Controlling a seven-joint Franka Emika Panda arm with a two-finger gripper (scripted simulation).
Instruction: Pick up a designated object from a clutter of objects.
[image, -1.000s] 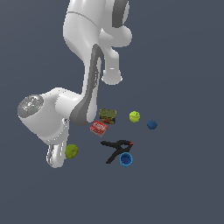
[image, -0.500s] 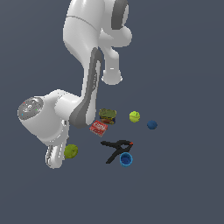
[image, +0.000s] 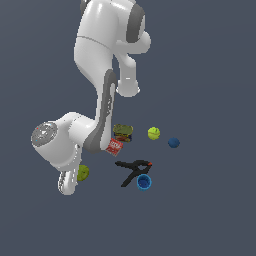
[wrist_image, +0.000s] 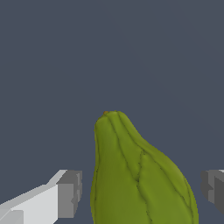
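The designated object (wrist_image: 140, 179) is an olive, ribbed, pear-like blob with a tapered end. It fills the space between my two grey fingertips in the wrist view, with a gap on each side. My gripper (wrist_image: 142, 192) is open around it. In the exterior view the designated object (image: 83, 173) shows as a small olive lump at the exterior view's left, partly hidden by my white hand (image: 67, 181). The clutter of objects (image: 132, 150) lies to its right.
A red flat box (image: 114, 146) and a green-brown can (image: 122, 132) lie beside my arm. Farther toward the exterior view's right are a yellow-green ball (image: 154, 133) and a blue ball (image: 173, 143). A black clamp (image: 132, 169) and a blue cup (image: 144, 182) lie nearer the front.
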